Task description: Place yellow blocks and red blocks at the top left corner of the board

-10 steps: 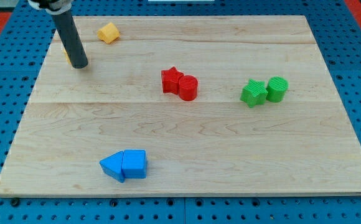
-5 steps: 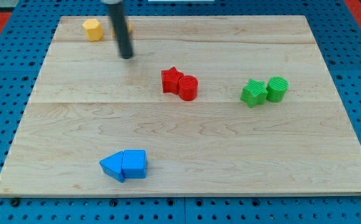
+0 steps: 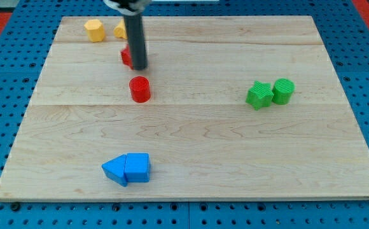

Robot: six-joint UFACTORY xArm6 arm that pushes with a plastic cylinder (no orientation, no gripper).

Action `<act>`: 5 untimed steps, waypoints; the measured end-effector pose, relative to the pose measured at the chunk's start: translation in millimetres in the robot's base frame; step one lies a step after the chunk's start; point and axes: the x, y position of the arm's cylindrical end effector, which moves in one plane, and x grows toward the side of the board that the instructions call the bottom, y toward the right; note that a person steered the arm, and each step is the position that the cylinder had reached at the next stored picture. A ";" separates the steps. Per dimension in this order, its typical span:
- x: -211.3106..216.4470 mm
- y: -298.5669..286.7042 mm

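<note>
My tip (image 3: 140, 67) rests on the board (image 3: 191, 137) in its far left part; there is no gripper on this arm, only the rod. A red block (image 3: 126, 56), shape unclear, sits touching the rod's left side and is mostly hidden behind it. A red cylinder (image 3: 139, 89) stands alone just near of the tip, apart from it. At the far left corner lie two yellow blocks: a yellow hexagon (image 3: 95, 30) and, just right of it, a second yellow block (image 3: 119, 29) half covered by the rod. The rod stands at the right side of the red block.

On the right, well apart, a green star (image 3: 259, 95) touches a green cylinder (image 3: 284, 91). Near the left front edge, two blue blocks (image 3: 127, 169) lie pressed together. The board's middle holds bare wood between these groups. A blue pegboard bench (image 3: 0, 114) surrounds the board.
</note>
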 end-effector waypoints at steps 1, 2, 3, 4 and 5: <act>-6.1 -22.1; -3.9 0.0; -4.2 0.0; -15.0 0.6; -19.2 1.5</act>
